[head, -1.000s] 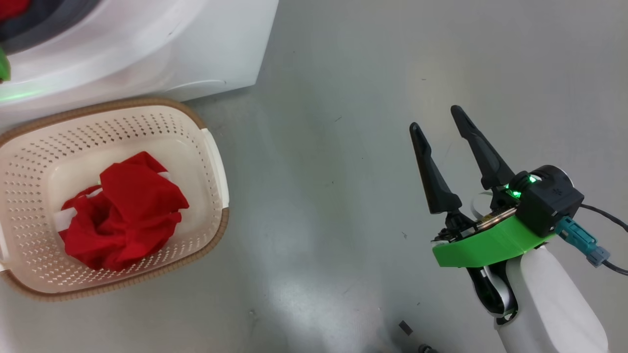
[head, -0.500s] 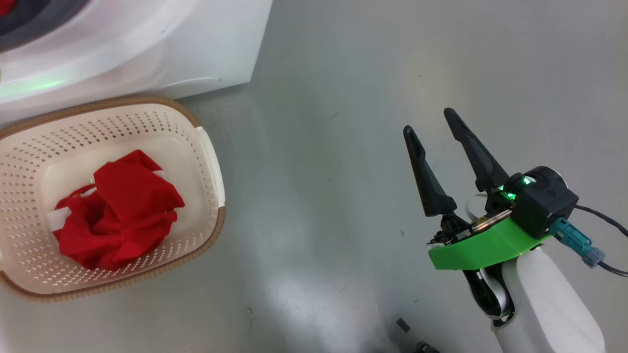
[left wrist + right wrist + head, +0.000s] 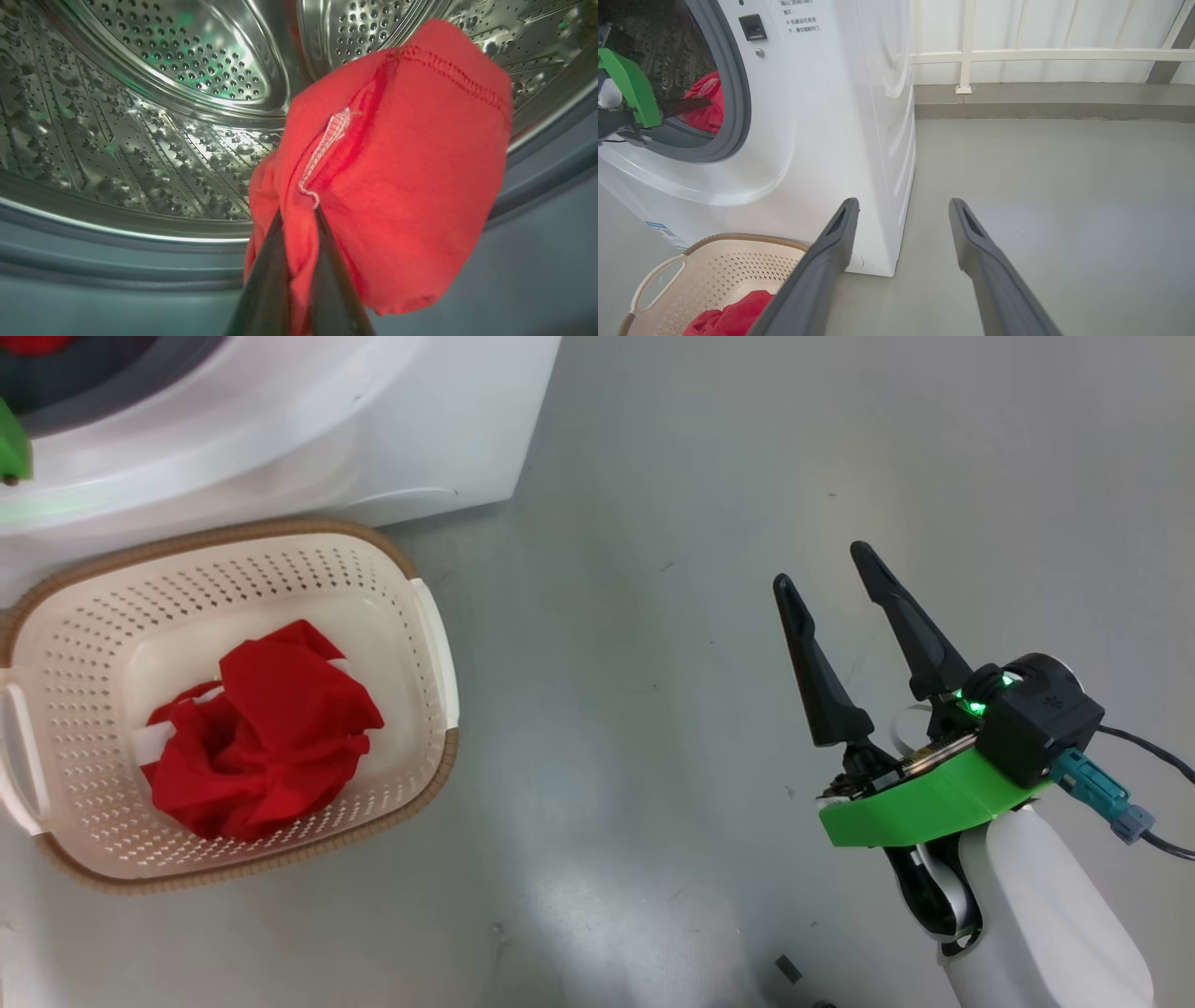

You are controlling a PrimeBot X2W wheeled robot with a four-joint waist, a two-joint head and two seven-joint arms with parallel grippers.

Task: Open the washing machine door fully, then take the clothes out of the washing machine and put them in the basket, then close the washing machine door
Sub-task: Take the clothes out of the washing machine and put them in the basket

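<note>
Left claw [image 3: 299, 215] pinched shut on a red garment [image 3: 402, 163] that bulges just beyond its tips, inside the steel drum [image 3: 187, 70] of the washing machine [image 3: 822, 116]. Right claw [image 3: 822, 565] spread wide, holding nothing. Basket [image 3: 439, 775] with more red clothes [image 3: 261, 737] sits well to its left.

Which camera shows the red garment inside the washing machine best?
The left wrist view: the red garment is close, stitching sharp, pinched in the left hand. The right wrist view shows it small and distant; the head view, a mere red sliver.
</note>
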